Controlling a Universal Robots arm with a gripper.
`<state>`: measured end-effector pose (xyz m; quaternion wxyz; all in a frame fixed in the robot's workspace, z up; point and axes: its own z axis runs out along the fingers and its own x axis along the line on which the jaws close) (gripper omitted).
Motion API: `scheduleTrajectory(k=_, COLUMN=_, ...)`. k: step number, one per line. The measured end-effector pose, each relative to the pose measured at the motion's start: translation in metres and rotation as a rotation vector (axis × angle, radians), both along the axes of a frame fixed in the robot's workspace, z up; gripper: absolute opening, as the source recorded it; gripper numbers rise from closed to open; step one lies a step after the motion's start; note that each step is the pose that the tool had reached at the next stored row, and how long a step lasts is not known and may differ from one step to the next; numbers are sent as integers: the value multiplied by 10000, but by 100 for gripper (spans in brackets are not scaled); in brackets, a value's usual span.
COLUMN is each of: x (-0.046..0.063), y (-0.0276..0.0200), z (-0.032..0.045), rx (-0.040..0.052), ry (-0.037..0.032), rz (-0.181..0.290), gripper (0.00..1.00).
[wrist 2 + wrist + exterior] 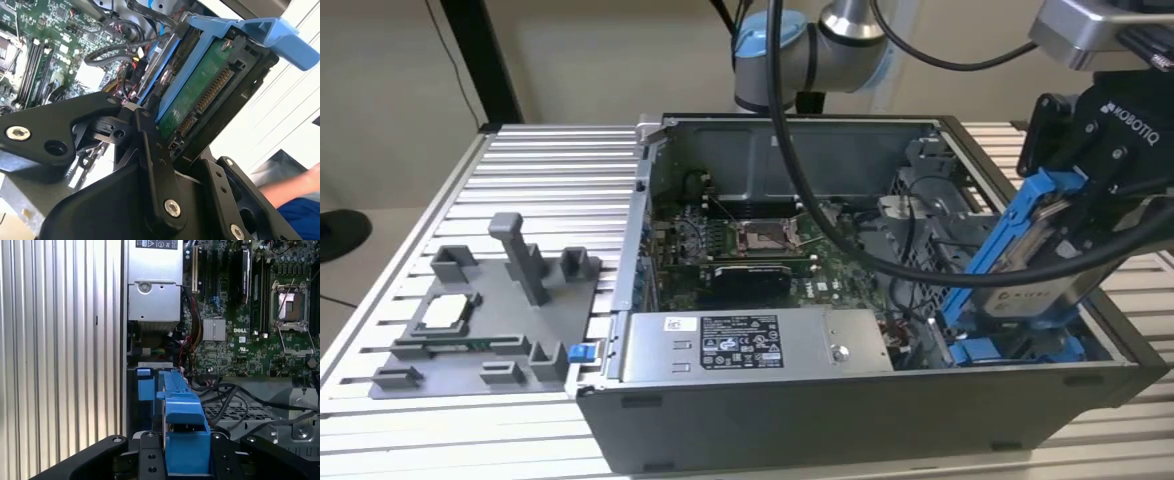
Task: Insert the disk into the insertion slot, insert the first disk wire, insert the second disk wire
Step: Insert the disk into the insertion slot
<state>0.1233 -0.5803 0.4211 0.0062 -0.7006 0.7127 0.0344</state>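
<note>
Fingers [151,150] grip disk [1031,262], tilted abv insertion slot [1021,350].

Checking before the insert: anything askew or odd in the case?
The disk sits tilted in the tool, leaning over the open case, not seated. A black cable hanging from above drapes across the case interior. No damage visible.
</note>
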Motion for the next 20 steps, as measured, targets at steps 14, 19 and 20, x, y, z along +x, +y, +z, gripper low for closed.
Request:
scheduleTrajectory(k=14, x=6, y=-37, z=-108, rx=66, ry=0, rz=1, gripper=0)
scheduleTrajectory(k=19, x=6, y=-37, z=-157, rx=73, ry=0, rz=0, gripper=0)
scheduleTrajectory(k=20, x=6, y=-37, z=-168, rx=73, ry=1, rz=1, gripper=0)
